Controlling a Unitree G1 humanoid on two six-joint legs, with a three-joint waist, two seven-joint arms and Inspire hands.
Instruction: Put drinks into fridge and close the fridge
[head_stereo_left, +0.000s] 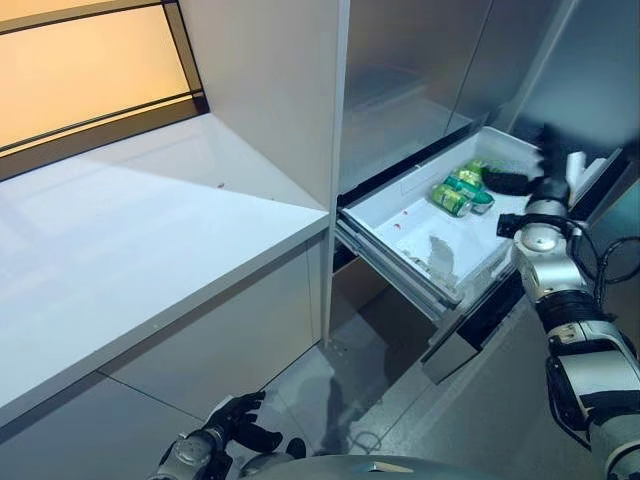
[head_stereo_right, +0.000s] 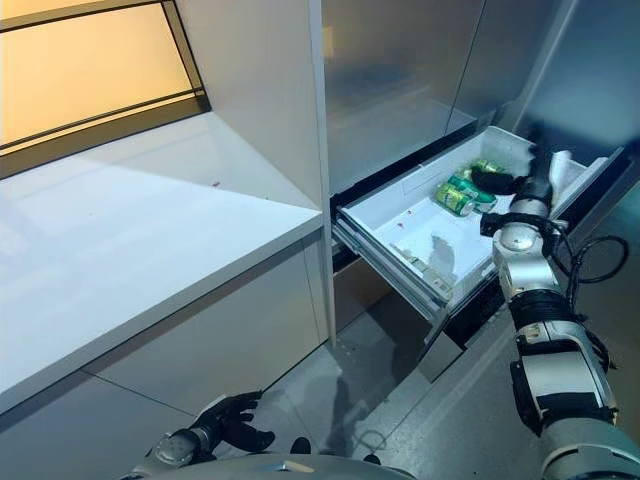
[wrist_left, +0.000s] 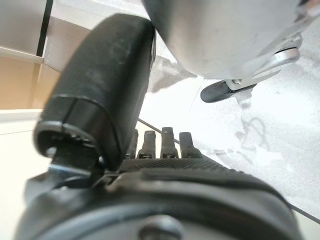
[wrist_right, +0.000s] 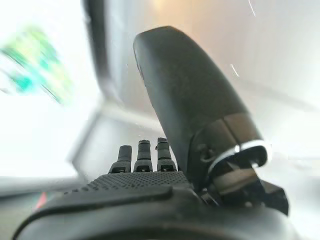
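The fridge's white drawer (head_stereo_left: 415, 230) stands pulled out at the lower right. Green cans (head_stereo_left: 462, 190) lie together at its far end; they also show in the right eye view (head_stereo_right: 462, 192) and as a green blur in the right wrist view (wrist_right: 37, 65). My right hand (head_stereo_left: 512, 183) reaches over the drawer's far right side, just beside the cans, with straight fingers and nothing in it. My left hand (head_stereo_left: 238, 424) hangs low by the floor below the counter, fingers relaxed and empty.
A white counter (head_stereo_left: 130, 230) runs along the left, with an orange-lit panel (head_stereo_left: 80, 70) behind it. Grey fridge doors (head_stereo_left: 410, 70) stand shut above the drawer. The drawer's dark front panel (head_stereo_left: 470, 330) juts out towards my right arm.
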